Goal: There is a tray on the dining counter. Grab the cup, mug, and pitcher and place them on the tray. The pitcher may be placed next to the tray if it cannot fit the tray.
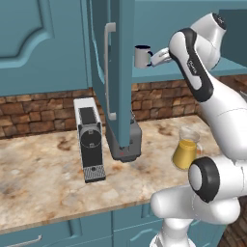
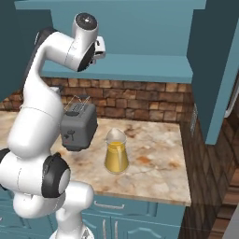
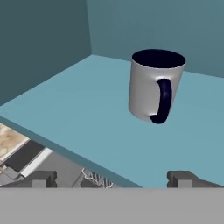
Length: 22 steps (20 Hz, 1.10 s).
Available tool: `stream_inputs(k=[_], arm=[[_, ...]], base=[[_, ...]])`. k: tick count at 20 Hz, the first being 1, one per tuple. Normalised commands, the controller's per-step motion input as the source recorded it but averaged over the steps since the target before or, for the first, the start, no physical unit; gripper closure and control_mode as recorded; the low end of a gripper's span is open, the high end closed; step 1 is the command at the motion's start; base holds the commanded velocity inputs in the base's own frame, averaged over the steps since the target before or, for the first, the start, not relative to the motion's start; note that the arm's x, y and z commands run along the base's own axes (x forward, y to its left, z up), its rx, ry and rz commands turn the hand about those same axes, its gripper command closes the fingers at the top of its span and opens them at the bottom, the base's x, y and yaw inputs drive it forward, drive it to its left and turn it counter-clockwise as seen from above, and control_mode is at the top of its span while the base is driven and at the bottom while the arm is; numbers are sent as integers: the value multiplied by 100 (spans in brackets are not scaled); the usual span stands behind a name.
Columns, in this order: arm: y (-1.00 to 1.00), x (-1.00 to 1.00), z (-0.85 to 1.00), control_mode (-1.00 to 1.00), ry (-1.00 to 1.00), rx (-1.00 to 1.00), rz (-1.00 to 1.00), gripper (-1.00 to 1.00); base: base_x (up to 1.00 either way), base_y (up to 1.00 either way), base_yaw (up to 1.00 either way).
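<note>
Right now my gripper (image 3: 112, 177) has its two fingers (image 3: 41, 178) spread as wide as they go, with nothing between them. They sit just off the front edge of the teal cabinet shelf (image 3: 87, 118), pointing in at the mug (image 3: 155, 85). That white mug stands upright on the shelf, back from the front edge and apart from the fingertips, its dark handle turned toward my hand camera and its dark inside showing. From the left base camera I see the mug (image 1: 142, 56) on the shelf (image 1: 193, 73) beside the open cabinet door (image 1: 113, 72), with my hand reaching in at its level.

Below, on the marble worktop (image 1: 43, 178), the pitcher (image 1: 185, 149) of orange-yellow liquid stands upright toward the right end, near the front edge. A toaster (image 2: 78, 125) sits just left of the pitcher (image 2: 115, 151) in the right base view, further back toward the brick wall (image 2: 140, 100). A coffee machine (image 1: 89, 140) stands upright further left on the worktop
</note>
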Motion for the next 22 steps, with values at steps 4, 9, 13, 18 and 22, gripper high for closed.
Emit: stream_inputs(k=[4, 9, 13, 18, 22], arm=[[0, 31, -7, -100, 0, 2, 2, -100], [0, 32, -5, -100, 0, 3, 1, -100], [0, 32, -4, -100, 0, 2, 1, -100], [0, 26, -2, -100, 0, 2, 0, -100], [0, 23, 0, -100, 0, 1, 0, -100]], base=[[0, 0, 0], [0, 0, 0], [0, 0, 0], [0, 0, 0], [0, 0, 0]])
